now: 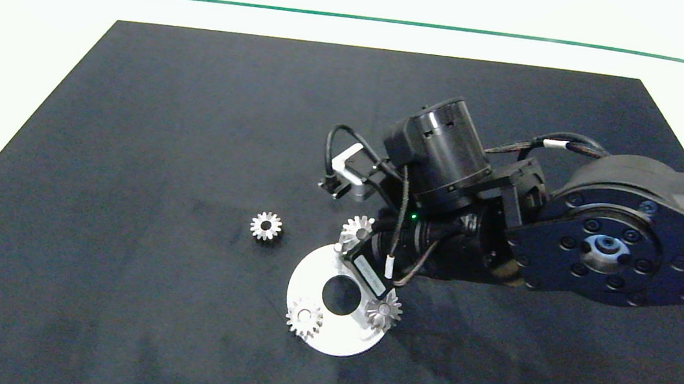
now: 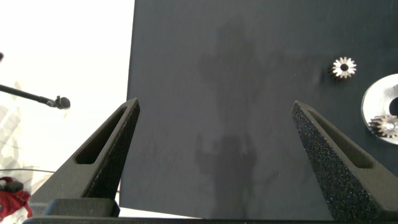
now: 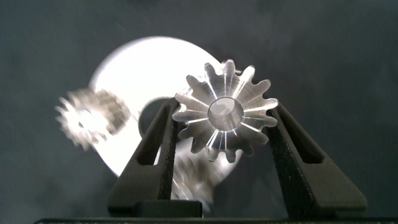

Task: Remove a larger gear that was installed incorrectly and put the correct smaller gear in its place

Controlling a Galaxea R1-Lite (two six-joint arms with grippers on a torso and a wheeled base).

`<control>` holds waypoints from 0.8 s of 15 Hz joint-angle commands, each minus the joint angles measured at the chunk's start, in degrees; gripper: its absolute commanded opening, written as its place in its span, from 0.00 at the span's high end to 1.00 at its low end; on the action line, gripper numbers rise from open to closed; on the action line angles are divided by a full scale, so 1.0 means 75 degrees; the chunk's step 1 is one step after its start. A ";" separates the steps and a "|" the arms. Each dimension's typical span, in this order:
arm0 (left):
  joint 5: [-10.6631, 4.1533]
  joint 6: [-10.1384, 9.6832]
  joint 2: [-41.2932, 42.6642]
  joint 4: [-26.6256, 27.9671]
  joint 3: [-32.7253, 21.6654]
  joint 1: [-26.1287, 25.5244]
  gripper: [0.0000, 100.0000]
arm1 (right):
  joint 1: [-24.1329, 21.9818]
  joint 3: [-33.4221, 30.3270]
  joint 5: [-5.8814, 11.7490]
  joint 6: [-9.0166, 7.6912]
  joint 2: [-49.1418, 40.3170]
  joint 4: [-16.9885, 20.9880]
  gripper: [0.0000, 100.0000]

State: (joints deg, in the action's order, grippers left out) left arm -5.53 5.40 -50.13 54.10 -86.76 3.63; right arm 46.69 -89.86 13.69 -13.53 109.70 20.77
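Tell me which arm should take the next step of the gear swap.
Right. The right tool is shut on the larger gear directly over the white disc, while the left tool hangs open above bare black mat, away from the disc.

The right arm reaches in from the right edge, elbow joint broad and flat, wrist bent steeply downward. The right gripper point(image 3: 225, 118) points at the surface with its two fingers point(image 3: 158, 146) pressed against opposite sides of a toothed metal piece clamped between them. The left gripper point(image 2: 214, 124) hangs apart, its fingers point(image 2: 112, 146) spread wide with nothing between them.
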 commanded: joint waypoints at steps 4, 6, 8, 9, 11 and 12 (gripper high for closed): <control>0.0000 -0.0005 0.0004 0.0040 0.0037 -0.0004 0.00 | -0.1374 0.2887 -0.0044 0.0011 -0.1315 -0.1469 0.69; 0.0000 -0.0005 0.0004 0.0040 0.0037 -0.0004 0.00 | -0.1468 0.3649 -0.0009 0.0046 -0.1326 -0.2500 0.69; 0.0000 0.0007 0.0004 0.0040 0.0072 -0.0004 0.00 | -0.1514 0.4012 -0.0009 0.0023 -0.1326 -0.2863 0.69; 0.0000 -0.0005 0.0004 0.0040 0.0084 -0.0004 0.00 | -0.1514 0.4024 -0.0009 0.0023 -0.1350 -0.2852 0.00; 0.0000 -0.0005 0.0004 0.0040 0.0084 -0.0004 0.00 | -0.1514 0.4024 -0.0021 0.0011 -0.1479 -0.2840 0.00; 0.0000 -0.0005 0.0004 0.0040 0.0084 -0.0016 0.00 | -0.1514 0.4012 -0.0021 0.0011 -0.1526 -0.2840 0.00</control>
State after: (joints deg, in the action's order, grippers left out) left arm -5.49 5.38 -50.02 54.10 -86.14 3.52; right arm 35.39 -59.87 13.45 -13.34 99.04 -0.62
